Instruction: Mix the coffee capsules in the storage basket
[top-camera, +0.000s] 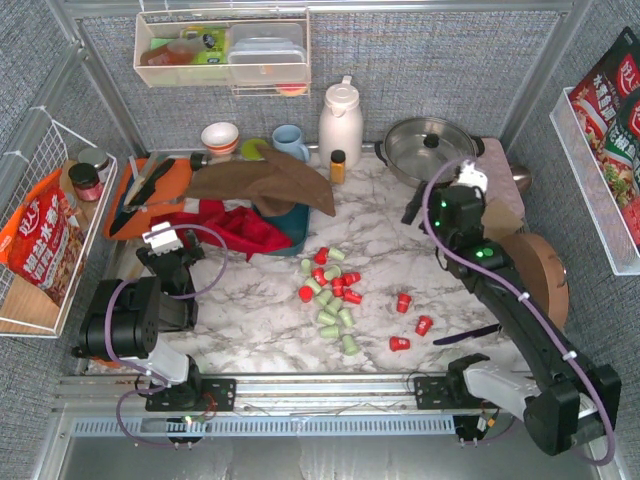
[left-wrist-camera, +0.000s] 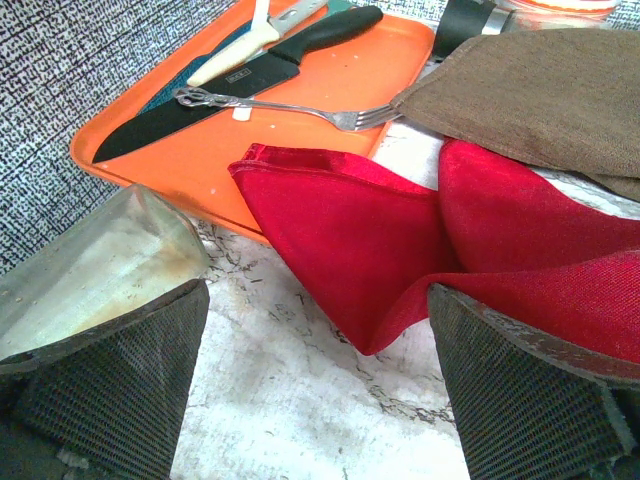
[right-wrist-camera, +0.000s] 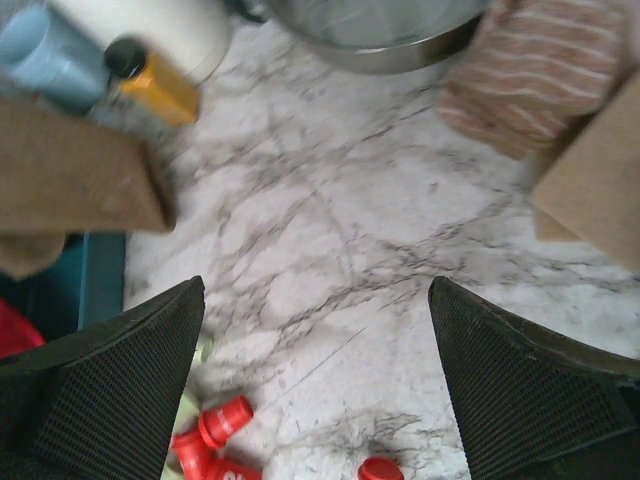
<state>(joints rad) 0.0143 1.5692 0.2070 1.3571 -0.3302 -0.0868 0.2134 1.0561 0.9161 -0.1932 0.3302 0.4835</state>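
Note:
The coffee capsules (top-camera: 330, 285), red and pale green, lie scattered on the marble table, with three red ones (top-camera: 403, 302) off to the right. In the right wrist view some red capsules (right-wrist-camera: 225, 420) show at the bottom. The teal storage basket (top-camera: 292, 228) stands behind them, mostly covered by a brown cloth (top-camera: 265, 180); its wall (right-wrist-camera: 95, 275) shows at the left of the right wrist view. My left gripper (top-camera: 172, 248) (left-wrist-camera: 318, 300) is open over bare table beside a red cloth (left-wrist-camera: 400, 240). My right gripper (top-camera: 415, 207) (right-wrist-camera: 315, 290) is open above the table, right of the basket and behind the capsules.
An orange tray (left-wrist-camera: 330, 90) with a knife and fork lies at the back left. A white jug (top-camera: 340, 120), a blue mug (top-camera: 290, 142), an amber bottle (right-wrist-camera: 160, 85) and a steel pot (top-camera: 430, 148) stand along the back. A striped cloth (right-wrist-camera: 540, 70) lies at the right.

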